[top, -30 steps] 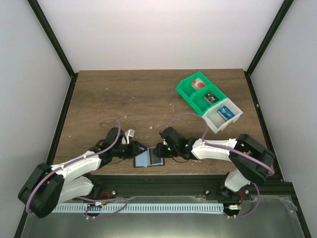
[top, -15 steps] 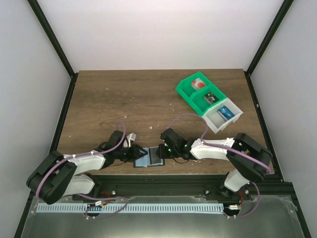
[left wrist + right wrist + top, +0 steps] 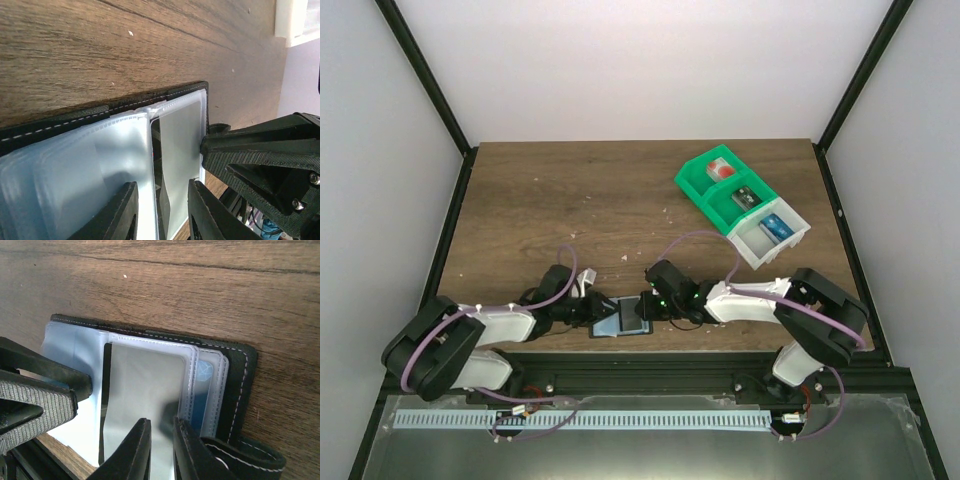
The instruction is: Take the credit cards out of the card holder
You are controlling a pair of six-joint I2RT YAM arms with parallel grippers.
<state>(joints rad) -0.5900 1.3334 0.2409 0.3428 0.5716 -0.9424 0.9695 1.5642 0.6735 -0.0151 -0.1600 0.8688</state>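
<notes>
The card holder point(image 3: 623, 319) lies open near the table's front edge, between both arms. In the left wrist view its clear sleeves point(image 3: 75, 170) sit inside black stitched edging. My left gripper point(image 3: 162, 212) is open, its jaws straddling the sleeve edges at the holder's middle fold. The right gripper point(image 3: 162, 447) hovers low over a greyish sleeve point(image 3: 142, 390), jaws nearly together with a narrow gap and the sleeve showing between them. One of the blue credit cards point(image 3: 202, 400) shows through the sleeves at the right. In the top view the left gripper point(image 3: 599, 312) and right gripper point(image 3: 646, 306) face each other across the holder.
A green-and-white compartment bin point(image 3: 692, 180) with small items stands at the back right. The black frame rail point(image 3: 650, 362) runs just in front of the holder. The opposite gripper's black finger point(image 3: 260, 155) crowds each wrist view.
Both pairs of jaws have narrowed. The left arm has lowered and swung closer along the front edge, its gripper staying at the holder. The right gripper stayed put.
</notes>
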